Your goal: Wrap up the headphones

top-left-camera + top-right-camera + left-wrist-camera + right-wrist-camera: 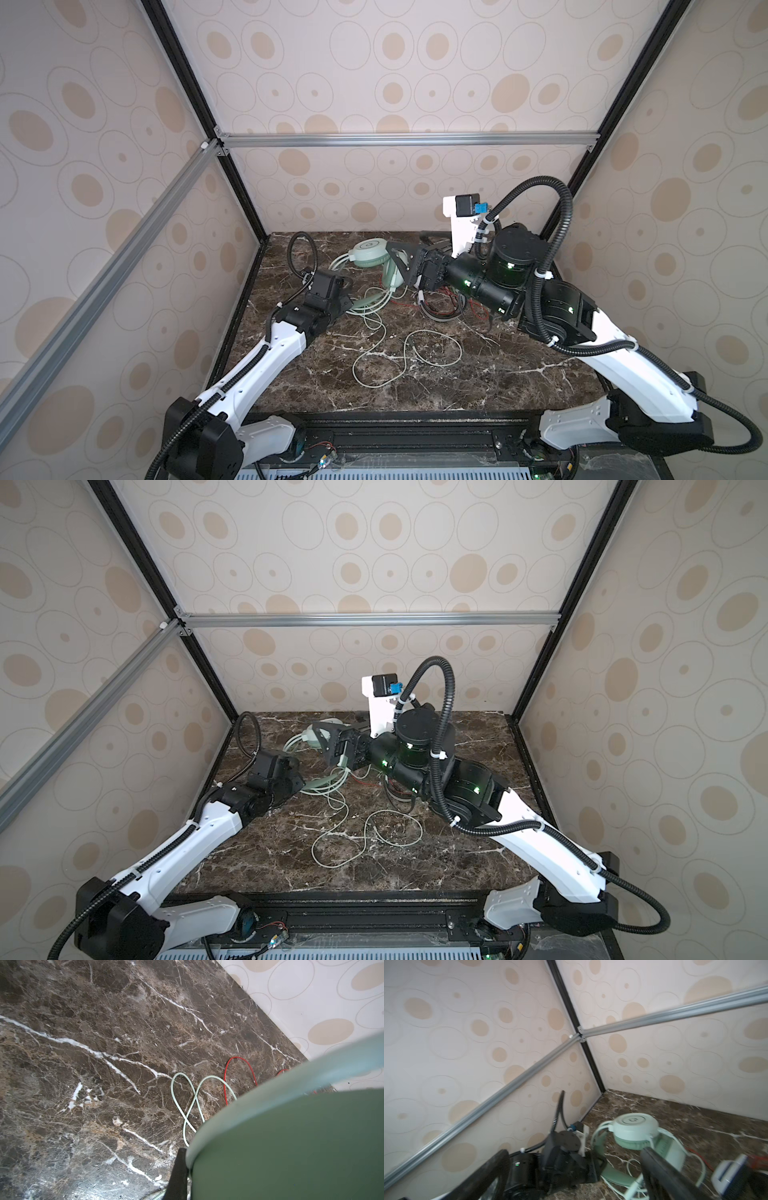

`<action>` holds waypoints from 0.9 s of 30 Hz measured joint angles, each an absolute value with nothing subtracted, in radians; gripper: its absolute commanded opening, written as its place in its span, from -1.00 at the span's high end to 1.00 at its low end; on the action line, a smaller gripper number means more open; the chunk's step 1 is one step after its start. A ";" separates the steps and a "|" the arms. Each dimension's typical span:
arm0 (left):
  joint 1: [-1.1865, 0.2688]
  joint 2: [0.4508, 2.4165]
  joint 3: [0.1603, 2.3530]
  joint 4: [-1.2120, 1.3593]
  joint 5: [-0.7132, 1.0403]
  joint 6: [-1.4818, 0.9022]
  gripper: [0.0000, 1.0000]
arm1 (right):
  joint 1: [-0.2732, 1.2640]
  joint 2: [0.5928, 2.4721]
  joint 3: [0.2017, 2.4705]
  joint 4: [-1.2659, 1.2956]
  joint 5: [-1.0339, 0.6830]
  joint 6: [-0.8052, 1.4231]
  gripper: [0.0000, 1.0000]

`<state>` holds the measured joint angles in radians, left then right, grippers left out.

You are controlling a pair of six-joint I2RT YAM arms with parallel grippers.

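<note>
Marble, dark and veined, makes the table (498, 374). On it the pale green cable (461, 351) sprawls in loose loops on the near side of the mint headphones (370, 251), running roughly from them toward the front edge. Just left of the mint headphones the left gripper (347, 291) is clenched, seemingly on their headband; mint plastic fills its wrist view. Over their right side hangs the right gripper (401, 268) — jaws spread wide, empty. The slack thus lies nearer than and below the free gripper, which I judge must drop frontward to fetch it. Right of the mint headphones, under the right arm, the white-and-black headphones (729, 1172) trail a red cable (236, 1057).
</note>
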<state>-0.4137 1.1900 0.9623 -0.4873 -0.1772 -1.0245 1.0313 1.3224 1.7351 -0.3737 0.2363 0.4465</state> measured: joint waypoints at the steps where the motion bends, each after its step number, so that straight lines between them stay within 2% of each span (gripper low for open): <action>1: -0.414 1.186 0.962 -0.489 -0.181 -1.023 1.00 | 0.981 1.304 1.679 -0.371 0.234 0.461 -0.99; 5: -0.414 1.166 0.962 -0.491 -0.189 -1.017 1.00 | 0.779 1.277 1.515 -0.381 0.197 0.554 -0.99; 8: -0.414 1.151 0.962 -0.491 -0.191 -1.012 1.00 | 0.714 1.277 1.454 -0.381 0.155 0.616 -1.00; 17: -0.414 1.145 0.962 -0.489 -0.192 -0.994 1.00 | 0.693 1.277 1.436 -0.320 0.075 0.717 -0.99; 27: -0.414 1.184 0.991 -0.485 -0.227 -0.968 1.00 | 0.662 1.280 1.385 -0.235 0.068 0.696 -0.99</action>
